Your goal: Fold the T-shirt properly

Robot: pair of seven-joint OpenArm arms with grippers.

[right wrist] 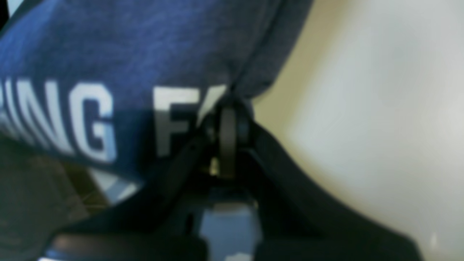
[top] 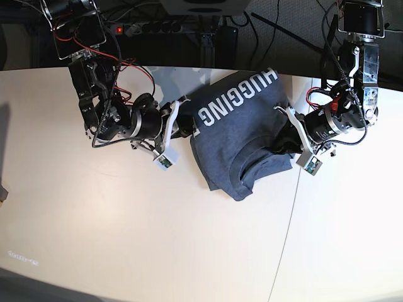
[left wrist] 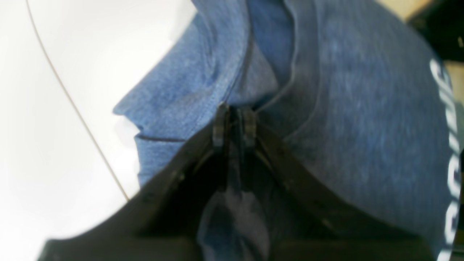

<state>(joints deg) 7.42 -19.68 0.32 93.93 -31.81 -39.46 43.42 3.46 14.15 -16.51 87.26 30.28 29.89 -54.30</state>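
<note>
Pinching the T-shirt [top: 236, 129] at both sides, my left fingers [left wrist: 234, 125] clamp a blue fold and my right fingers [right wrist: 228, 125], blurred, seem clenched on its lettered edge; it hangs bunched above the table [top: 126, 233].

Both black arms reach inward above the table from opposite sides. Left gripper [left wrist: 235, 125] fingers nearly together, pinched on fabric; right gripper [right wrist: 227, 119] fingers fully closed, also pinching fabric.
</note>
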